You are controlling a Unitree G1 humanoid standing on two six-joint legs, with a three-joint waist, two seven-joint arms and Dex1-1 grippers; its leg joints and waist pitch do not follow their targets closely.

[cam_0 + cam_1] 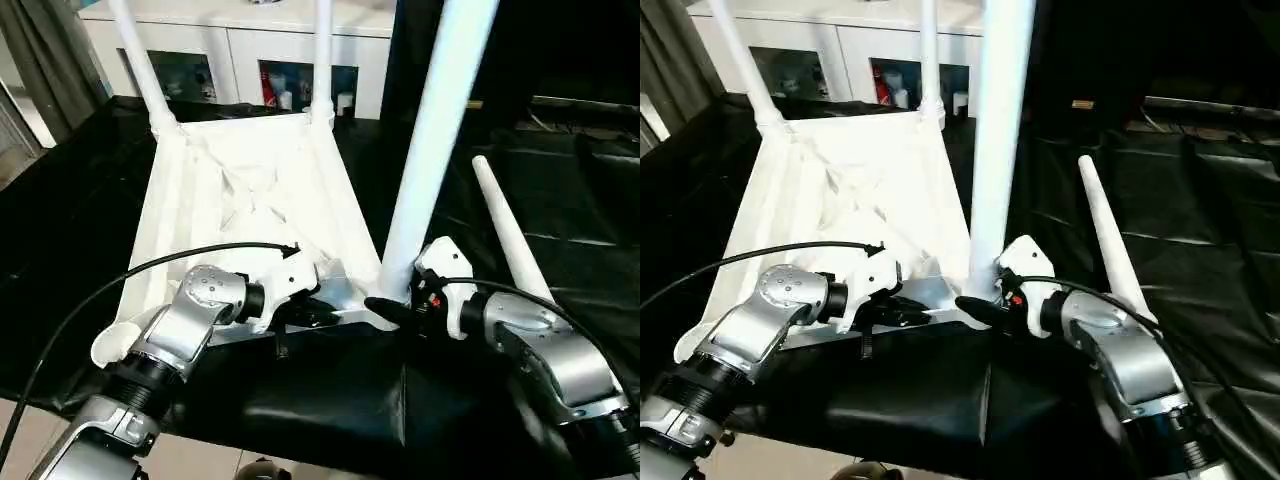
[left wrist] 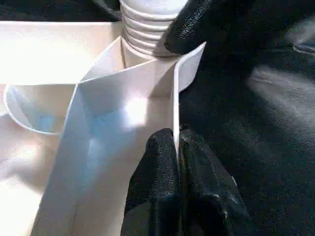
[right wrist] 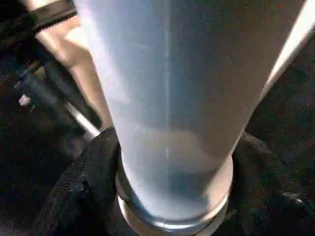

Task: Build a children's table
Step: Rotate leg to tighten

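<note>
Left gripper (image 1: 318, 312) pinches the upturned table's thin near rim (image 2: 175, 105), steadying it. Right gripper (image 1: 392, 305) cups the upright leg (image 1: 432, 140) at its base, fingers closing. I judge it light, stiff, slippery plastic.

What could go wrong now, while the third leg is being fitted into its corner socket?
The upright leg shows bare thread at its base, so it may tilt or cross-thread. The left gripper pinches only a thin rim of the table top, which could slip. The loose leg may roll on the black sheet.
</note>
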